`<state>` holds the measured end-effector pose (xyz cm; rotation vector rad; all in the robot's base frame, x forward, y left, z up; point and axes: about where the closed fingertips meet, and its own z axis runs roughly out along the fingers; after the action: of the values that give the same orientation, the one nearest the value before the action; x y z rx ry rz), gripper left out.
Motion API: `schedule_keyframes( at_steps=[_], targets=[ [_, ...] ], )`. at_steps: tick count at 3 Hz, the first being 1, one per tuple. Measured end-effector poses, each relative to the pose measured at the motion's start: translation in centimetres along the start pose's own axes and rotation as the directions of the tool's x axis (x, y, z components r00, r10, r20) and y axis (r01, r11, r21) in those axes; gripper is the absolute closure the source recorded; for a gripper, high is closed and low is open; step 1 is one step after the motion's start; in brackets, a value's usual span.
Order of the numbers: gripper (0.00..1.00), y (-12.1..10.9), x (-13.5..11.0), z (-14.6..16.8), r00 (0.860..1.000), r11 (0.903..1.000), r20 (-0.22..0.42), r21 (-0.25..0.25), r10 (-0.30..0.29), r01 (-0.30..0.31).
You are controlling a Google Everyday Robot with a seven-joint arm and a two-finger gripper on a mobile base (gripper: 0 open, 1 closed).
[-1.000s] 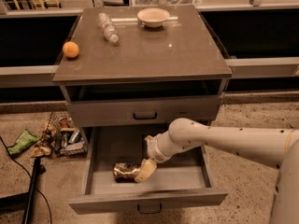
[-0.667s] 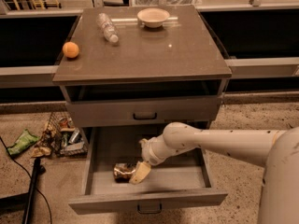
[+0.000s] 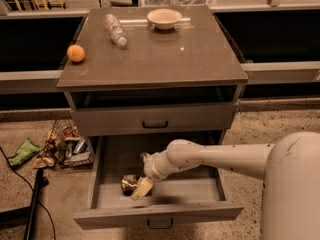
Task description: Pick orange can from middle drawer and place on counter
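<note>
In the lower middle of the frame, the gripper (image 3: 141,176) hangs inside the open drawer (image 3: 200,191), its fingers (image 3: 142,188) spread wide with nothing held. The can (image 3: 128,182) lies on the drawer floor, left of centre, just beside the lower finger; whether they touch I cannot tell. Higher up, the counter (image 3: 165,59) bears an orange (image 3: 76,53), a bottle (image 3: 115,30) and a bowl (image 3: 164,18).

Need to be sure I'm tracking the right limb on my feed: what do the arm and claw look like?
The arm is a smooth, off-white rounded tube with small dark specks and a ribbed wrist collar; no cables show. The claw, in the open middle drawer beside the orange can, is pale tan and tapered.
</note>
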<state>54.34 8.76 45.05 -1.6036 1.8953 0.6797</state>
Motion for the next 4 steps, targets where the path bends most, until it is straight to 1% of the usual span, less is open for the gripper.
schedule_keyframes(
  at_steps=[1, 2, 3, 4],
  targets=[
    [0.0, -0.6, 0.6, 2.1, 1.0, 0.9998, 0.006, 0.0, -0.022, 0.022],
    [0.0, -1.3, 1.9, 3.5, 1.0, 0.9996, -0.008, 0.007, -0.027, 0.027],
    [0.15, -1.6, 3.1, 4.5, 0.999, 0.9996, -0.039, 0.008, -0.026, 0.027],
    [0.39, -1.4, 4.3, 5.5, 0.998, 0.9998, -0.062, -0.007, -0.021, 0.021]
  ],
)
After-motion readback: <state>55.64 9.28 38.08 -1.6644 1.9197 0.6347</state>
